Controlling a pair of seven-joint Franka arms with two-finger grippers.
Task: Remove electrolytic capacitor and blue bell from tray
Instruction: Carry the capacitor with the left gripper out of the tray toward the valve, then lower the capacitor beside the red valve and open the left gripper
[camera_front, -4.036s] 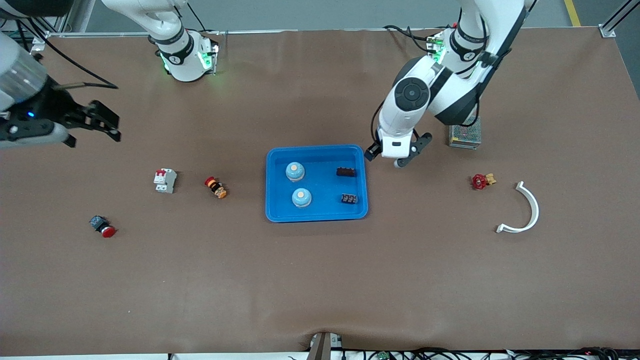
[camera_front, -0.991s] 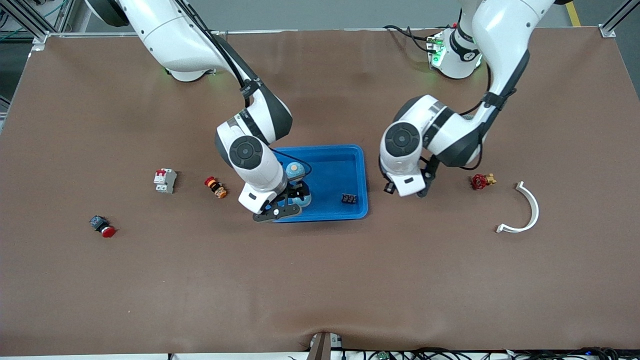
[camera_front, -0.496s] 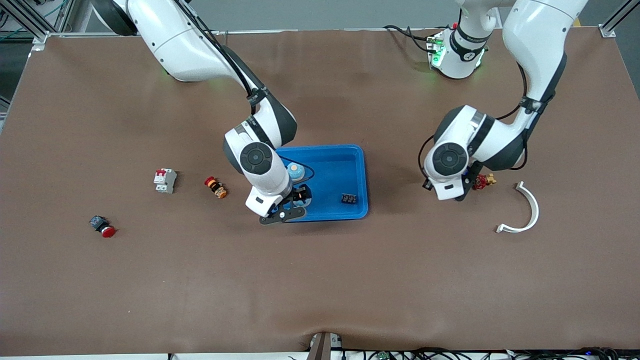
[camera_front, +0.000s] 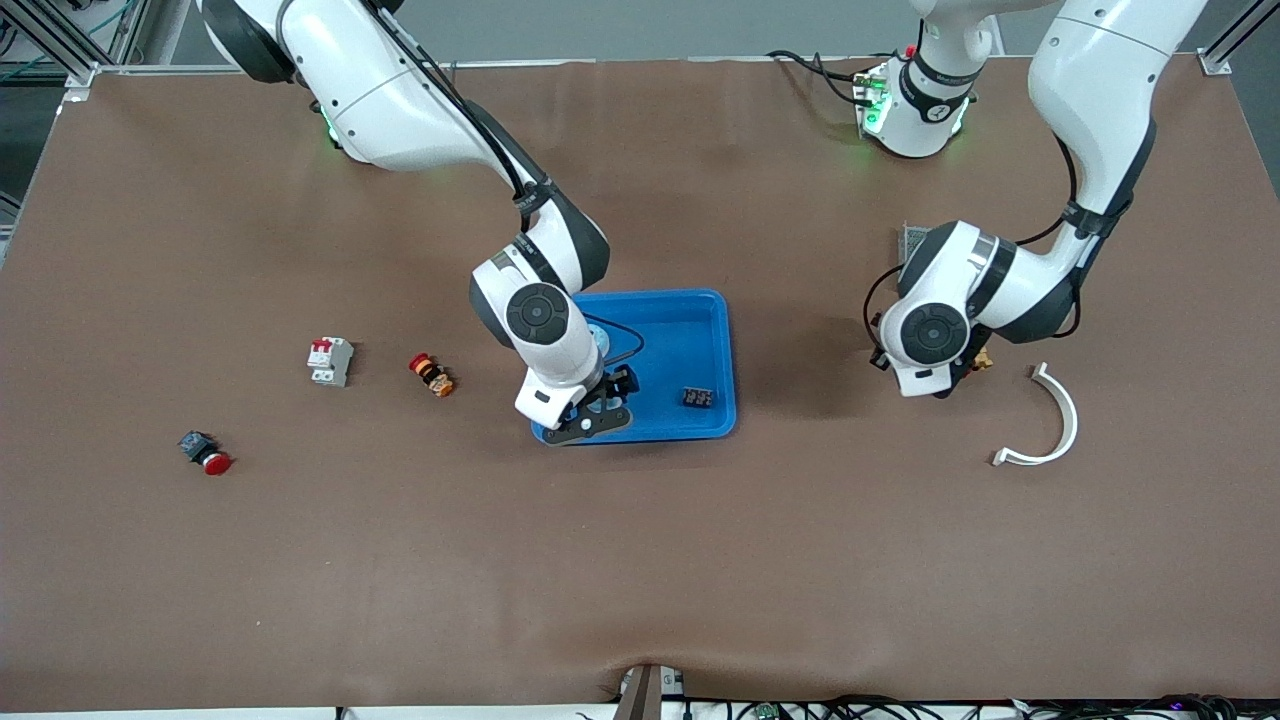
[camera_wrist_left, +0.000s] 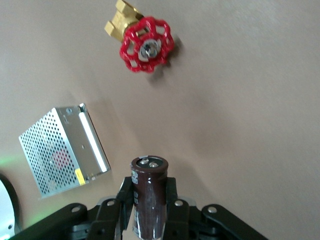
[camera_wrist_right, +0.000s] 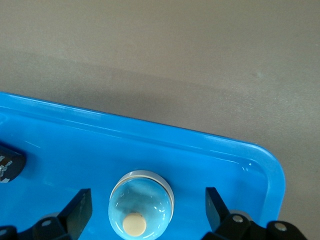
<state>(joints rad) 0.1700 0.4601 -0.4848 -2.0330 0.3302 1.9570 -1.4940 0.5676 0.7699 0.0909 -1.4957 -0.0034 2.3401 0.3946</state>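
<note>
A dark brown cylindrical capacitor is pinched between the fingers of my left gripper, which is shut on it. It hangs over bare table near a red-handled brass valve, toward the left arm's end. In the blue tray my right gripper stands open, low over a light blue bell with a cream button. One finger is on each side of the bell and neither touches it. A second bell is mostly hidden by the right arm's wrist.
A small black part lies in the tray. A perforated metal box and a white curved piece lie toward the left arm's end. A white breaker, an orange-and-red button and a red push button lie toward the right arm's end.
The left arm has carried the capacitor away from the tray to beside the valve. The right gripper has shifted over the tray until it straddles the nearer bell.
</note>
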